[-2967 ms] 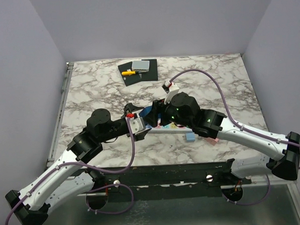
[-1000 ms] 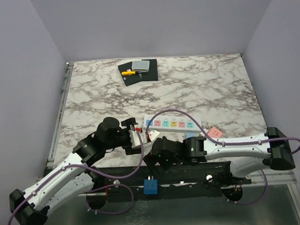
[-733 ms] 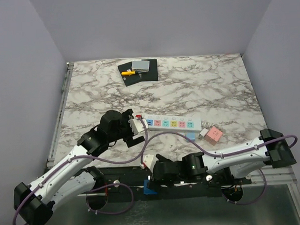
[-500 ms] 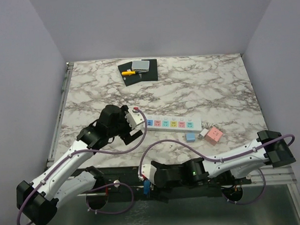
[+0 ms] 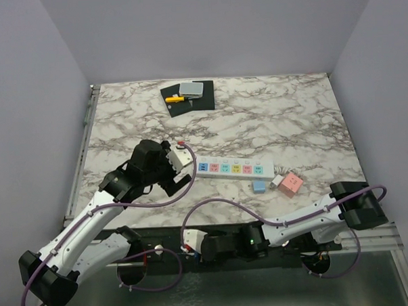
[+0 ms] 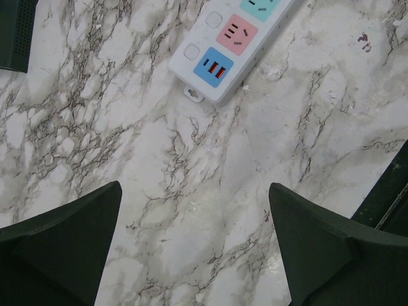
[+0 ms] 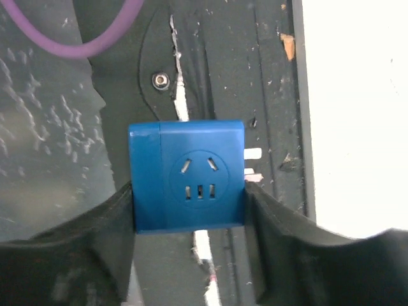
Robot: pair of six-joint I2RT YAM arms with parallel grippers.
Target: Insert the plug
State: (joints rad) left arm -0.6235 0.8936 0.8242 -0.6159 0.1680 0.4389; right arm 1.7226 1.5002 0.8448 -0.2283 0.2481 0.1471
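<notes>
The white power strip (image 5: 233, 168) with coloured sockets lies flat on the marble table; its blue USB end shows in the left wrist view (image 6: 217, 64). My left gripper (image 5: 179, 169) is open and empty, just left of the strip's end, hovering over bare marble (image 6: 194, 188). My right gripper (image 7: 188, 191) is shut on a blue plug adapter (image 7: 188, 185), socket face toward the camera. The right arm is folded low, with the gripper (image 5: 198, 248) below the table's front edge over the black frame. The blue plug is mostly hidden in the top view.
A light blue cube (image 5: 259, 186), a pink cube (image 5: 291, 183) and a small white piece (image 5: 278, 180) lie by the strip's right end. A black mat (image 5: 188, 98) with a yellow tool and a grey box sits at the back. A black frame rail (image 7: 210, 76) runs under the right gripper.
My right arm has swung from over the strip down past the table's front edge, carrying the blue plug. My left gripper has backed off the strip's left end.
</notes>
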